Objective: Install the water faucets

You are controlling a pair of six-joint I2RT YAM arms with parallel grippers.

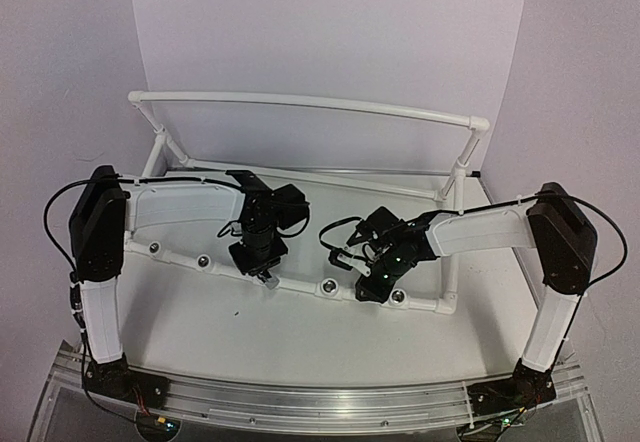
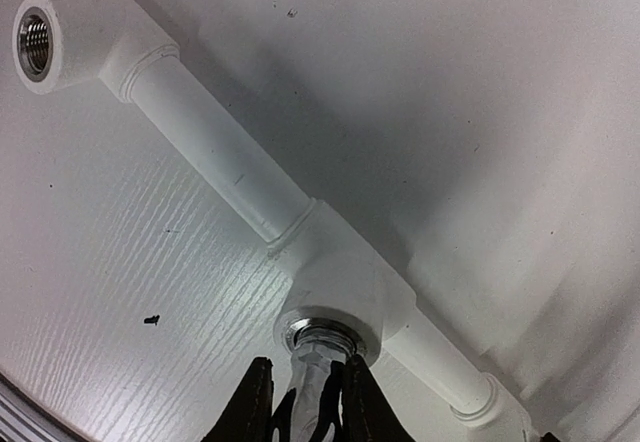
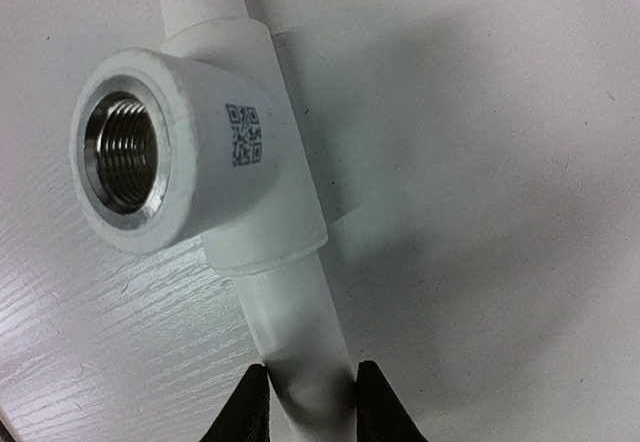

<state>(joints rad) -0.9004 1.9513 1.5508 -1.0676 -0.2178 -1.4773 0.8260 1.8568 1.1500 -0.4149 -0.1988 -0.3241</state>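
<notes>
Gripping: left gripper [image 2: 308, 407] closed on water faucet [image 2: 316, 387], tip meeting socket [image 2: 322, 330] at lower centre of left wrist view.
Right arm: right gripper [image 3: 305, 412] clamped around white pipe [image 3: 298, 352].

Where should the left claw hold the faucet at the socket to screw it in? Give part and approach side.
Grip the faucet on its chrome body just behind the end sitting at the socket, left claw coming head-on along the socket's axis. The socket faces outward from the white pipe, so an in-line hold probably allows twisting it.
</notes>
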